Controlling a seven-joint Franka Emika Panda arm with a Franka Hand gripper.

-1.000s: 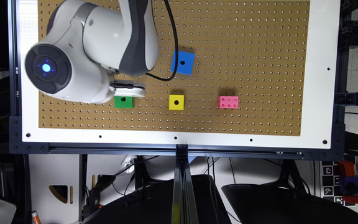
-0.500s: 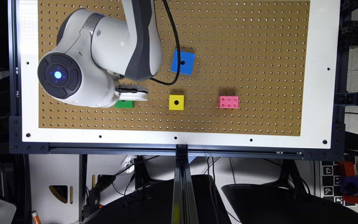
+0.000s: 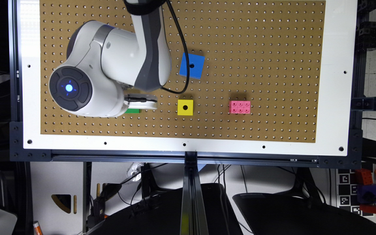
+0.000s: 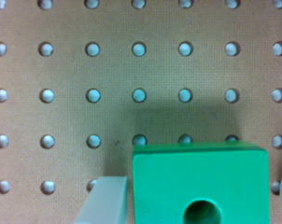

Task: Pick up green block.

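Observation:
The green block [image 4: 197,186] is a bright green cube with a round dark hole in its top. In the wrist view it sits on the pegboard between my two pale fingers [image 4: 108,200], one on each side with a narrow gap to the block. My gripper [image 4: 197,203] is open around it. In the exterior view the gripper [image 3: 140,101] hangs right over the block, and just a green sliver [image 3: 132,111] shows under the white hand.
A yellow holed cube [image 3: 185,107] lies just to the exterior view's right of the gripper. A pink studded brick [image 3: 240,107] is further right and a blue holed block [image 3: 192,66] sits further back. All rest on the brown pegboard [image 3: 273,49].
The arm has swung toward the exterior view's right and come over the green block, which went from partly covered to nearly covered by the hand.

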